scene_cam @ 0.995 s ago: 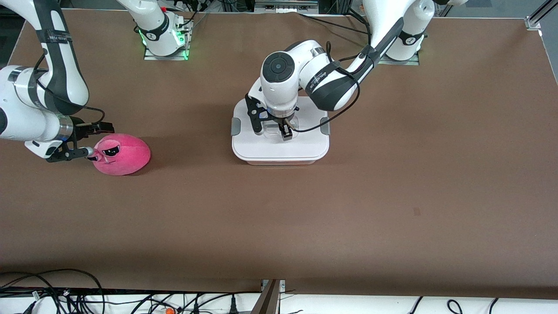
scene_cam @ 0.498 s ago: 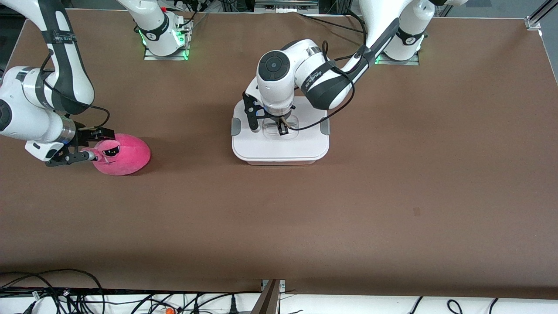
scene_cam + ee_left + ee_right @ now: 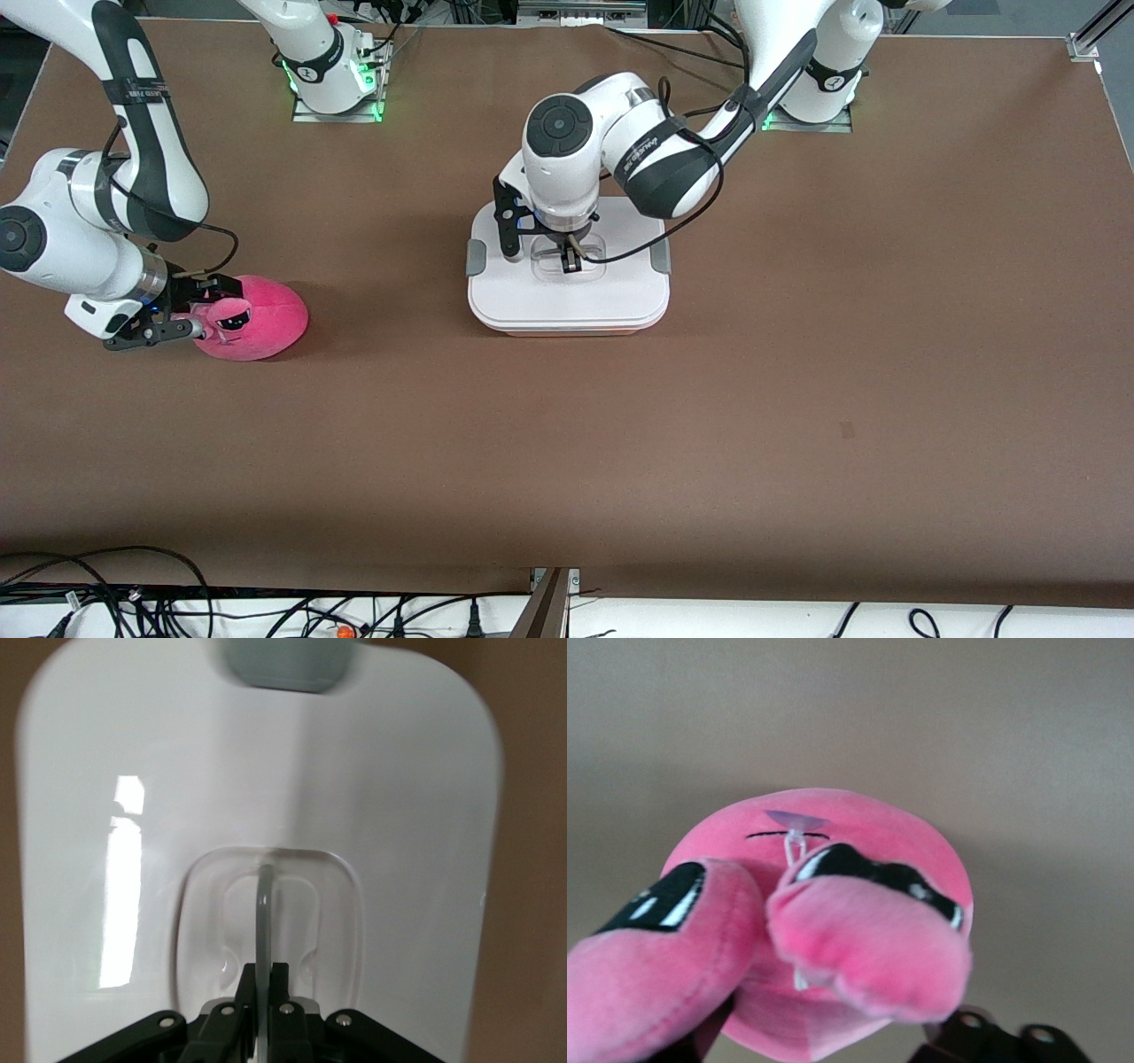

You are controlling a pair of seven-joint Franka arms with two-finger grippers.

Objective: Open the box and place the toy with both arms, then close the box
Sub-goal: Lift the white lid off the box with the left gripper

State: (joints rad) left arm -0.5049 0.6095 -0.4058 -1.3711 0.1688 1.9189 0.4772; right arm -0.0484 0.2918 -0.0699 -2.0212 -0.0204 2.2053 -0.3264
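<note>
The box (image 3: 567, 301) stands mid-table with its white lid (image 3: 399, 815) on top. A pinkish strip of the tub (image 3: 567, 330) shows under the lid's nearer edge. My left gripper (image 3: 567, 259) is over the lid's middle, shut on the clear handle (image 3: 263, 904) in the recess, as the left wrist view (image 3: 267, 970) shows. The pink toy (image 3: 261, 315) with black sunglasses lies toward the right arm's end of the table. My right gripper (image 3: 205, 308) is open around its face end. The toy (image 3: 850, 868) fills the middle of the right wrist view and partly hides the fingers.
Grey clips (image 3: 477, 258) (image 3: 660, 257) sit at the lid's two ends; one shows in the left wrist view (image 3: 283, 660). The arm bases (image 3: 332, 80) (image 3: 819, 89) stand at the table's edge farthest from the front camera. Cables (image 3: 133, 602) lie off the nearer edge.
The left gripper rose a little with the lid, and the tub's pinkish edge came into view. The right gripper pushed in around the toy's face end and its fingers narrowed on it.
</note>
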